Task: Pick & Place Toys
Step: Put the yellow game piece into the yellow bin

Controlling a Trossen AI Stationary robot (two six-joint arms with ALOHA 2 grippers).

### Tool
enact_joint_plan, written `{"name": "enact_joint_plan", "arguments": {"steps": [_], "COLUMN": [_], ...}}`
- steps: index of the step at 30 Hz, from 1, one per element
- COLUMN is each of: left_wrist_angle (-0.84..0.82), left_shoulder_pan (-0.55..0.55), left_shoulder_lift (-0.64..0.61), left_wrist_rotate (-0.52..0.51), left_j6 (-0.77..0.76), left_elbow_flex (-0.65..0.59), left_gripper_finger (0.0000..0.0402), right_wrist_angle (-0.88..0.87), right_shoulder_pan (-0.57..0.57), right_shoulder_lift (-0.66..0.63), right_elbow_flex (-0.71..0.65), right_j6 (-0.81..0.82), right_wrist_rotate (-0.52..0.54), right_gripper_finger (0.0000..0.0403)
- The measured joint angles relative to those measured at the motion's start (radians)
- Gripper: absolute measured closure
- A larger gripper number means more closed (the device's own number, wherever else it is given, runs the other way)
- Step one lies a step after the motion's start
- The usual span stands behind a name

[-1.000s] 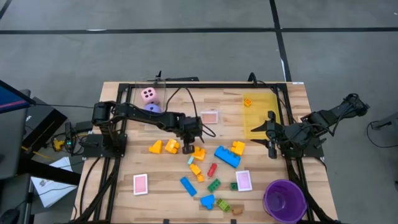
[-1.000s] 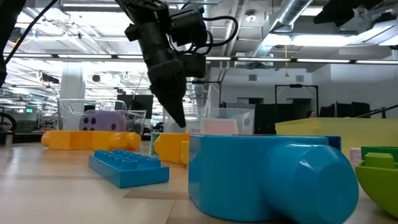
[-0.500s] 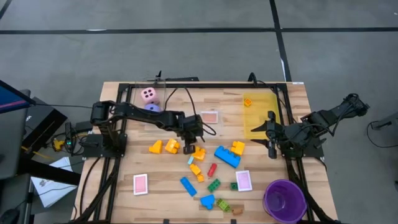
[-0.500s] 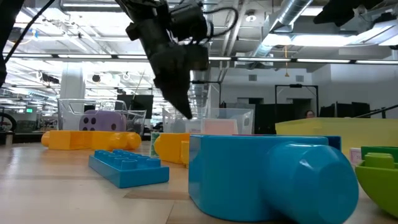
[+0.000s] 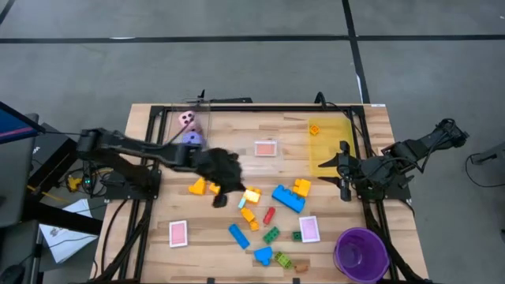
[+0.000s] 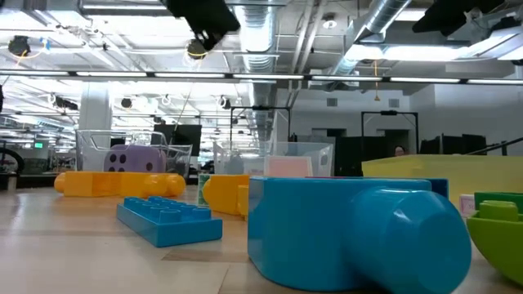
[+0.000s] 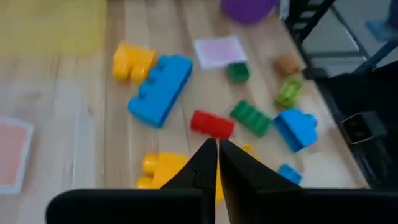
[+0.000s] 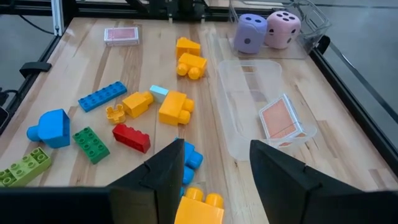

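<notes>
Several toy bricks lie flat on the wooden table: a long blue one [image 5: 287, 198], yellow ones [image 5: 204, 186], a red one [image 7: 211, 124] and green ones [image 5: 271, 234]. A pink die [image 5: 188, 118] and a purple die [image 5: 192, 136] sit in a clear bin at the far left. Pink-backed cards [image 5: 179, 233] lie near the front. My left gripper [image 7: 217, 155] hangs shut and empty above the bricks at mid-table, over a yellow brick [image 7: 160, 169]. My right gripper [image 8: 214, 165] waits open at the right, beside the yellow bin [image 5: 331, 146].
A clear bin [image 5: 266, 148] holding a pink card stands at the far middle. The yellow bin holds one small orange piece [image 5: 314, 129]. A purple cup [image 5: 360, 254] stands at the near right corner. A black frame [image 5: 260, 108] borders the table.
My left gripper has risen from table height beside the orange-yellow brick and drawn back toward the table's left, tipping its fingers closer to level. It has reached the top of the low view. The bricks lie where they were.
</notes>
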Motion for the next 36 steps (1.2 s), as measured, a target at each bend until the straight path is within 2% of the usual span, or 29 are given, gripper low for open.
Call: {"name": "enact_joint_plan", "arguments": {"steps": [6, 13, 20, 28, 36], "left_wrist_angle": [0.227, 0.308, 0.383, 0.345, 0.351], "left_shoulder_pan": [-0.089, -0.183, -0.230, -0.294, -0.328], "left_shoulder_lift": [-0.164, -0.171, -0.058, 0.215, 0.385], "left_wrist_rotate": [-0.148, -0.327, -0.346, -0.344, -0.340], "left_j6": [-0.004, 0.016, 0.027, 0.047, 0.024], "left_elbow_flex": [-0.168, -0.217, -0.176, -0.031, -0.020], "left_gripper_finger": [0.0359, 0.0308, 0.0293, 0.0311, 0.0325], "right_wrist_angle": [0.010, 0.017, 0.020, 0.019, 0.016], "right_shoulder_pan": [0.000, 0.000, 0.000, 0.000, 0.000], "right_shoulder_lift": [0.000, 0.000, 0.000, 0.000, 0.000], "right_elbow_flex": [0.000, 0.000, 0.000, -0.005, -0.005], "right_j6": [0.002, 0.002, 0.002, 0.003, 0.006], "right_wrist_rotate": [0.000, 0.000, 0.000, 0.000, 0.000], "right_gripper_finger": [0.0228, 0.0228, 0.0228, 0.0228, 0.0228]}}
